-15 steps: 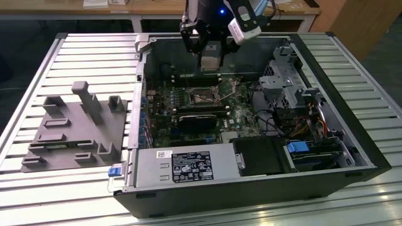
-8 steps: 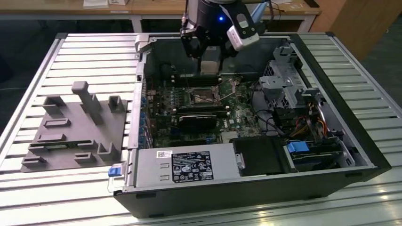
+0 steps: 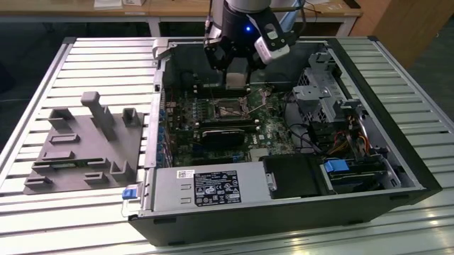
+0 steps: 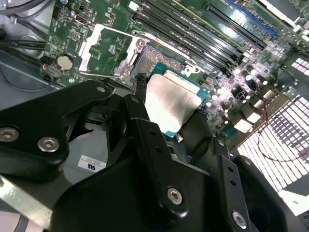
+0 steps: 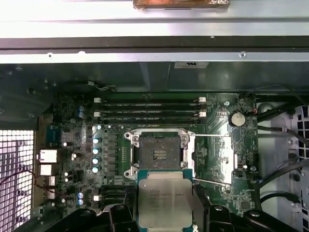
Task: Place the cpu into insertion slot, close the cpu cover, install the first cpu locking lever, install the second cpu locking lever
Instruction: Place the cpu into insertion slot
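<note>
Gripper: the black two-finger gripper (image 5: 164,216) on the arm is clamped on the cpu, with one dark finger (image 5: 119,212) pressed against each of two opposite edges.
Cpu: the small flat square cpu (image 5: 164,200) with a silvery-grey metal top and a green rim sits level between the fingertips. It is clear of the board and not yet in the socket.
Insertion slot: the small square insertion slot (image 5: 159,154), dark in the centre with a silver metal rim, lies open just ahead of the held chip. In the exterior view it is below the gripper and apart from it.
Cpu cover: the thin square silver cpu cover (image 4: 88,48) with a large window is swung open. It lies to one side of the slot, beside the gripper's path, and the green board shows through its window.
Board: the green circuit board (image 5: 72,121) spreads beneath the gripper, with long black memory slots (image 5: 149,108) beyond the socket.
Case: the open black computer case (image 3: 397,159) surrounds the gripper.
Table: the grey slatted table (image 3: 99,58) carries the case, and a grey moulded fixture block (image 3: 85,143) sits well away, at the exterior view's left.
</note>
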`<state>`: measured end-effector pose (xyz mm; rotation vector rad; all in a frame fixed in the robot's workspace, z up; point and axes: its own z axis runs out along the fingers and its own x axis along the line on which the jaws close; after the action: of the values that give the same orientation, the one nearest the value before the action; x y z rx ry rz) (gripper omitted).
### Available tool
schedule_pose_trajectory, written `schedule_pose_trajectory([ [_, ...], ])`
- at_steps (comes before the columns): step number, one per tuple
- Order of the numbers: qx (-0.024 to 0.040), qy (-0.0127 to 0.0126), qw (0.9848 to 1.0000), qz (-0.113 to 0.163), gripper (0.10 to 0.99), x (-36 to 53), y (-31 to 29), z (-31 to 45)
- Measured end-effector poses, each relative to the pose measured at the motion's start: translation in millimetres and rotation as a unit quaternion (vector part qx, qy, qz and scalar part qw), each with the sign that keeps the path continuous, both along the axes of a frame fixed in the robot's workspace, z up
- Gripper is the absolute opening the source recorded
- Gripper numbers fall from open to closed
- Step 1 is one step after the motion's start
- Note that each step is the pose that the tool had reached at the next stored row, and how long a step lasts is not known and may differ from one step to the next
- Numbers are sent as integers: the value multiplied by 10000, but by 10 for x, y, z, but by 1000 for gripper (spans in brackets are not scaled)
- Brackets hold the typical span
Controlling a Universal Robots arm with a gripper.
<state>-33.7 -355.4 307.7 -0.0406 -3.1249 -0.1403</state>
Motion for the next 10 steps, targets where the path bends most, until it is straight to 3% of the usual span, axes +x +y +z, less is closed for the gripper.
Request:
schedule_pose_trajectory([
  [4,-1,-3,10000,-98,537,-1,1,-53],
  [10,-1,-3,9981,-624,537,0,1,-91],
])
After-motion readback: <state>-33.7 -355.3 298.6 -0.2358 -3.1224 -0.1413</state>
